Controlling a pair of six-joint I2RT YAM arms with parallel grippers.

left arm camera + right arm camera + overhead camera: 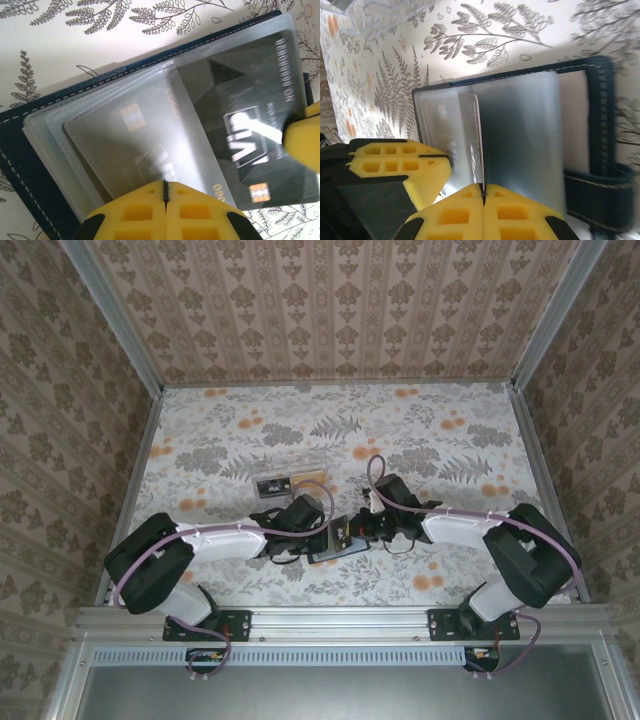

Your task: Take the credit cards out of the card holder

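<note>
Card holder (15, 150) lay open; left claw (165, 192) pressed together at its edge; right claw (483, 192) pinched dark credit card (240, 115).

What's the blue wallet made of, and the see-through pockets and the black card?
The card holder looks like navy leather or fake leather outside, matte, with pale stitching. The sleeves seem to be clear glossy plastic: cards show through. The dark card looks like stiff shiny plastic.

Wallet (15, 145) hemmed in on both sides. Left gripper (165, 187) clamped shut at its left. Right gripper (482, 189) at its right, pinching a card (240, 90). Clear box (290, 480) just behind left gripper. Far half of table (420, 420) open. Walls (60, 420) on three sides.
</note>
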